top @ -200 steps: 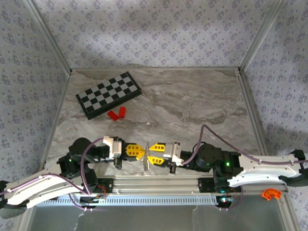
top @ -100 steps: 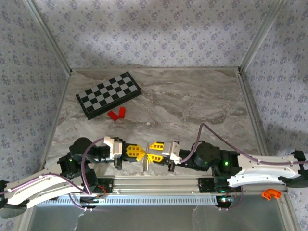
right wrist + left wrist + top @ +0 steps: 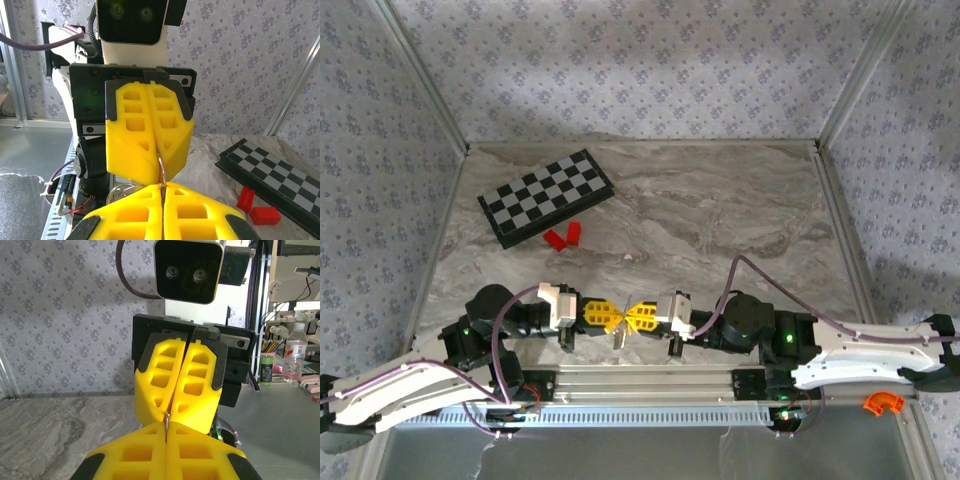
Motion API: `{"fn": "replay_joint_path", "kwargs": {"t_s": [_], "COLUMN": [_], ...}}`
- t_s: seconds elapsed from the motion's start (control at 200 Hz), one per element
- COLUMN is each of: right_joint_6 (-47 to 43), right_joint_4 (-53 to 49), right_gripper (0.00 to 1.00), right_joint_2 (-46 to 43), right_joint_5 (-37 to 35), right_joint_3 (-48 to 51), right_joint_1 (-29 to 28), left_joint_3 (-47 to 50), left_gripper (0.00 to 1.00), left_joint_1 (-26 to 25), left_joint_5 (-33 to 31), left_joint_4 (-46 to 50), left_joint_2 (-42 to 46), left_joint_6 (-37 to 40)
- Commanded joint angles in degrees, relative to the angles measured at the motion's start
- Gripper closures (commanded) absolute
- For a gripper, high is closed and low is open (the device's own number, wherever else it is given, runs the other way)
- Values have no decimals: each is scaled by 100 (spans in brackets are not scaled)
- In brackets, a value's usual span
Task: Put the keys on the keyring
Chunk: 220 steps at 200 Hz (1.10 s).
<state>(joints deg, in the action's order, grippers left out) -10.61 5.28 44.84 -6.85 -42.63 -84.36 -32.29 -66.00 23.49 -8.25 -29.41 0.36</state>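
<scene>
**Marble table, grippers nose to nose: slip risk on the ring**

Table (image 3: 740,210) lies mostly bare to the right of the chessboard (image 3: 546,196). Two red blocks (image 3: 563,237) sit just beside the board's near edge. Well nearer than the chessboard, close to the arm bases, the left gripper (image 3: 611,317) and right gripper (image 3: 632,319) meet tip to tip, both clenched. Btwn them a thin silvery bit of the keyring (image 3: 161,169) is pinched, w/ flat silvery keys hanging below. The join is too small to make out, so I can't tell whether they're on the ring.

Risks (my read):
- Both grips sit v. close on the same thin wire. Any pull or twist off-axis prob. slides it out of the soft pads or bends it.
- The pads may also rub each other.
- A drop would land by the slotted rail (image 3: 650,383), on the grippers' side away from the chessboard. That's awkward to recover from.

Room: plenty of open table toward the chessboard and to its right, and the blocks are well apart from the grippers. Away from the board it's tight, w/ the rail and arm bases close by.
</scene>
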Motion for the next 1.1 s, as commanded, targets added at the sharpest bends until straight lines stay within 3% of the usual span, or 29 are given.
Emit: {"fn": "replay_joint_path", "kwargs": {"t_s": [0.0,0.195,0.37,0.56,0.81,1.094], "right_joint_6": [65,77,289,484,535,445], "right_joint_4": [-24,-314,-1197,-2799,-4493,-4901], "right_gripper": [99,100,100,100,100,100], "right_joint_2": [51,50,119,479,1186,1395], "right_joint_5": [-35,-34,-108,-185,-226,201], "right_joint_3": [-235,-344,-697,-1549,-2518,-2979], "right_joint_1": [80,112,180,356,473,688], "left_joint_3": [-279,-463,-681,-1340,-1980,-2141], "left_gripper": [100,100,76,71,68,68], "left_joint_1": [0,-1,0,-1,-1,0], "left_joint_5": [149,-354,-747,-1358,-1089,-655], "left_joint_4": [84,606,1129,2319,3250,3519], "left_joint_2": [26,10,-45,-369,-860,-1228], "left_joint_6": [107,256,328,414,525,672]}}
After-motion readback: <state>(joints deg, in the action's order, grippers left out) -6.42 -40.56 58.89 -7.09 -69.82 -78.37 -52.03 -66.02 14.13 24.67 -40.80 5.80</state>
